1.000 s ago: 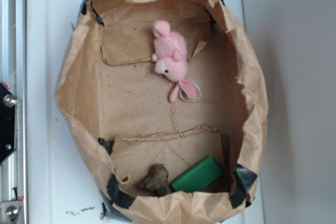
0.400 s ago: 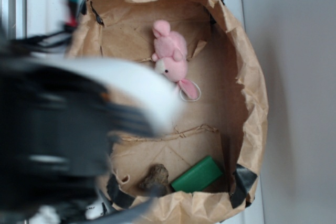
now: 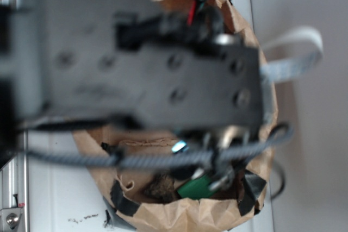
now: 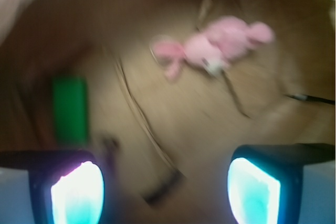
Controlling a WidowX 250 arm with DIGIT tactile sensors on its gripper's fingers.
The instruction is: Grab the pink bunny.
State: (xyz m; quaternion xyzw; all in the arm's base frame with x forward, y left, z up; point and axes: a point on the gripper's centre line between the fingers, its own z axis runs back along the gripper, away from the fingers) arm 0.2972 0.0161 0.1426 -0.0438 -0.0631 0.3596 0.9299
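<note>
The arm [image 3: 141,69] fills most of the exterior view, a blurred black mass with cables over the paper bag [image 3: 255,199], hiding nearly all of the bag's inside. The bag lies open on a white surface [image 3: 49,188], its rim patched with black tape. Only the near end of its floor shows below the arm, where the green block [image 3: 191,188] lies just beside the brown lump [image 3: 160,187].

In the wrist view the gripper [image 4: 165,184] is spread wide, its two fingers [image 4: 76,190] far apart at the bottom corners with nothing between them but the bag's brown floor. The bunny [image 4: 218,48] lies on that floor in the upper right, well apart from both fingers, its body stretched sideways. The green block [image 4: 70,109] sits at the left, well away from the bunny. The picture is blurred, so finer detail cannot be told.
</note>
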